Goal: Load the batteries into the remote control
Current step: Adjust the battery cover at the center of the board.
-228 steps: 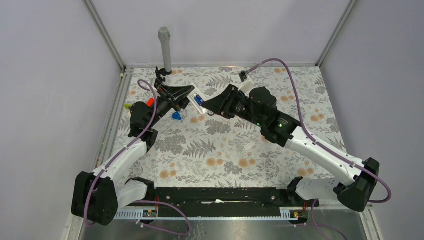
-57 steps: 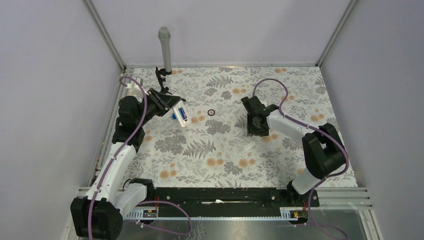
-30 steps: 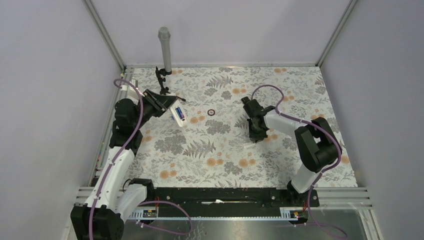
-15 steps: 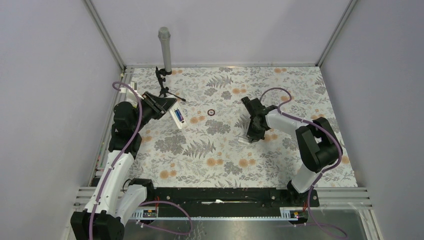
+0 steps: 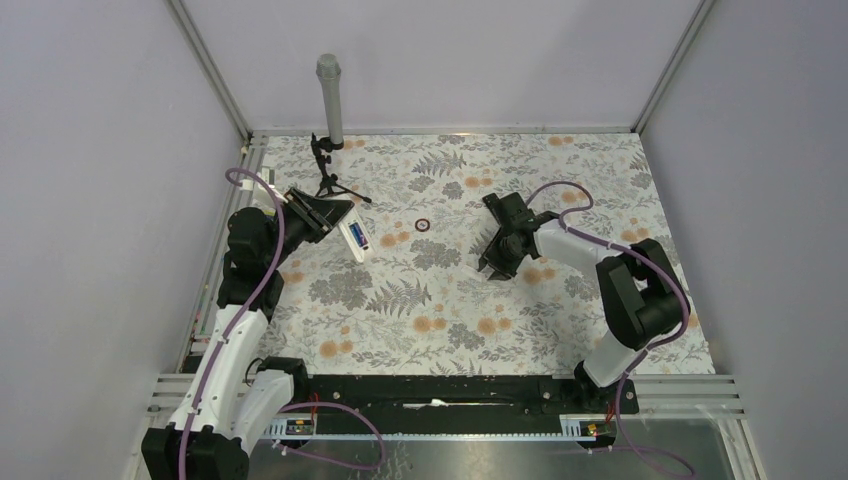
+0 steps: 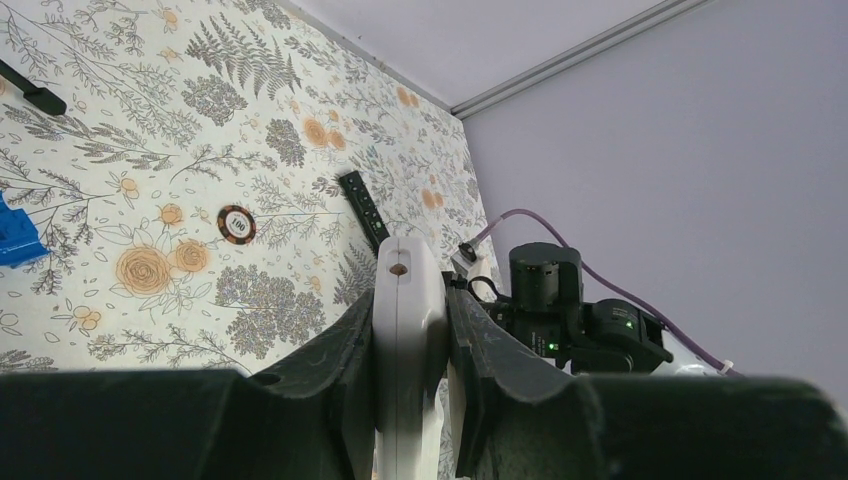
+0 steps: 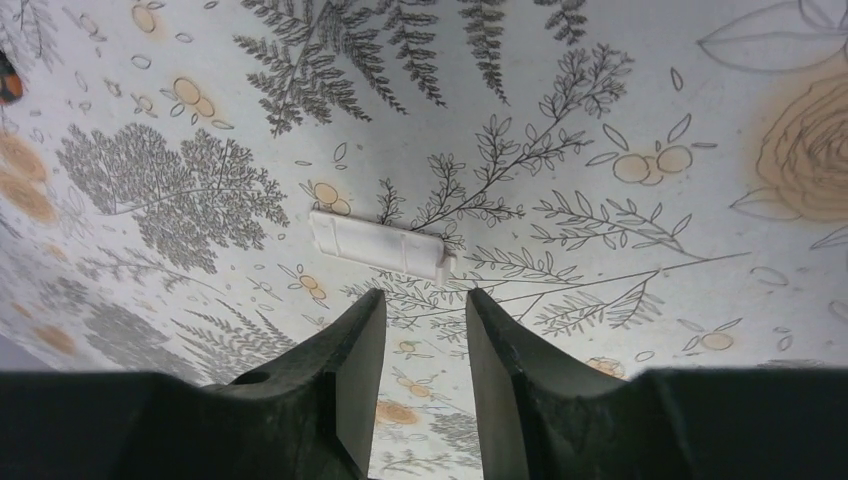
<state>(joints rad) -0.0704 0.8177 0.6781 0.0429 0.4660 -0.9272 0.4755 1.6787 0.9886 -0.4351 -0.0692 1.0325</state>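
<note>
Overhead first: finds the left end effector (image 5: 333,218) at the left of the floral-printed surface (image 5: 440,310), closed on a white plastic remote control (image 5: 353,238). Shows a slim blue cylindrical battery (image 5: 356,231) sitting in the remote's open compartment. Places a small dark ring-shaped chip (image 5: 423,224) between the two arms, and a black mini tripod (image 5: 330,178) beside a grey upright post (image 5: 329,88) at the far-left corner. Puts the right end effector (image 5: 495,264) low over the surface, right of centre; cannot tell its opening from up here.

Next, left wrist: looks along the remote (image 6: 405,280), pinched edge-on between the two black fingers (image 6: 330,360). Beyond it, catches the chip (image 6: 237,224), a slim black bar (image 6: 362,210) lying flat, and a blue blob-shaped piece (image 6: 15,240) at the left edge.

Lastly, right wrist: finds the jaws parted, with nothing between them. Shows a flat white rectangular plastic cover (image 7: 380,245) lying on the surface just beyond the fingertips (image 7: 362,330).
</note>
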